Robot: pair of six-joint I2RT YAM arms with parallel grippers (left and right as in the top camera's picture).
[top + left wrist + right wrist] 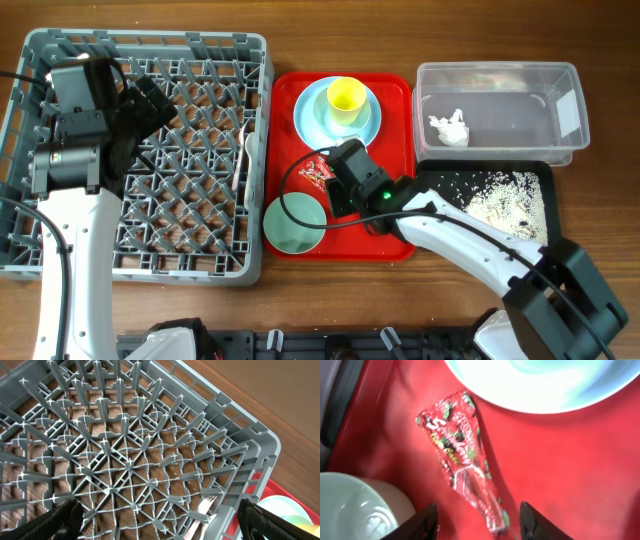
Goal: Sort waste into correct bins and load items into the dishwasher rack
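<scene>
Wrapper and right arm were the pairing that counted. The red printed snack wrapper (462, 460) lay flat on the red plastic serving tray (570, 485), between the light blue round plate (545, 380) at the top of the right wrist frame and the pale green bowl (350, 505) at lower left. Its long axis ran from upper left to lower right. Its lower end reached between the tips of the right gripper (479, 522), which stood half open and empty. Closing there would probably pinch it across its width.

The left gripper (150, 95), spread wide and also empty, hung over the large grey plastic dishwasher rack (200, 255), well apart from the wrapper.

Pale script on the wrapper was too blurred to read. The white label (568, 110) on the clear rectangular plastic tub (500, 72) showed no legible text.
</scene>
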